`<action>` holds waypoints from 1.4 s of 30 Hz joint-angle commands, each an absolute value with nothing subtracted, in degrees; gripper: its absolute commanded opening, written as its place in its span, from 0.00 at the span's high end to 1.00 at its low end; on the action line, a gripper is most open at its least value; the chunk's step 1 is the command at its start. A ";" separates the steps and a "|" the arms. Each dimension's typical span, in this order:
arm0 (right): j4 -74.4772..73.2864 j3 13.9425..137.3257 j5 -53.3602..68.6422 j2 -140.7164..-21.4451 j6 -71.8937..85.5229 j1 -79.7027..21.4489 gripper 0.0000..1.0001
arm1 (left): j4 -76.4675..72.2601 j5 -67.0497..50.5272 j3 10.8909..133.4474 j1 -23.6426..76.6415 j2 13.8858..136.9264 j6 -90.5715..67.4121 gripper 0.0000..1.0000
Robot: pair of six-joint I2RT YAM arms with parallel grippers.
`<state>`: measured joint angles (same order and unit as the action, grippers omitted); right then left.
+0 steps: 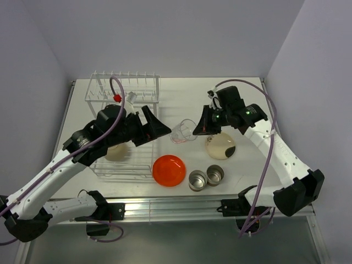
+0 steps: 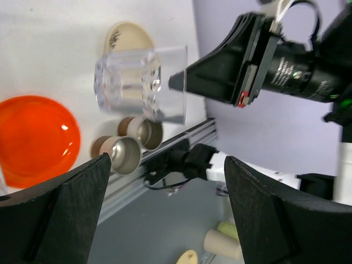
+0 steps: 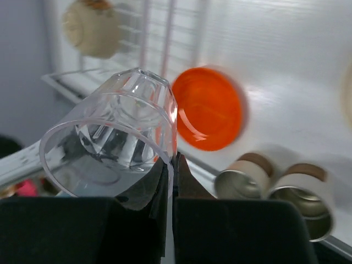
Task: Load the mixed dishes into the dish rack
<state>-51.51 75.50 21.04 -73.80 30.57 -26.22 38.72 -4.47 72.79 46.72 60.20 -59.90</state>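
Note:
My right gripper (image 1: 201, 127) is shut on the rim of the clear glass (image 1: 184, 132), holding it tilted in the air above the table's middle. One finger is inside the rim and one outside (image 3: 173, 165). My left gripper (image 1: 159, 127) stands open just left of the glass, with nothing between its fingers (image 2: 165, 165). The white dish rack (image 1: 125, 88) sits at the left, with a white-beige bowl (image 1: 116, 153) inside it. On the table lie the orange-red plate (image 1: 169, 170), two steel cups (image 1: 198, 180) (image 1: 215, 175) and the cream plate (image 1: 221, 146).
The rack's upright prongs (image 1: 129, 77) stand along its far end, behind my left arm. The table's front edge, a metal rail (image 1: 181, 204), runs just below the steel cups. Grey walls close in the back and both sides.

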 commanded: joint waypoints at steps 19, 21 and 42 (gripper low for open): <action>-20.05 66.53 63.98 -67.15 58.26 -25.05 1.00 | 33.57 -13.88 72.07 38.58 54.49 -58.98 0.10; -16.11 66.10 64.25 -66.97 61.50 -25.40 1.00 | 32.61 -14.85 71.63 38.58 54.76 -59.15 0.11; 59.85 49.39 66.09 -73.48 117.42 -26.37 1.00 | 4.83 -29.71 57.74 38.58 50.98 -68.47 0.11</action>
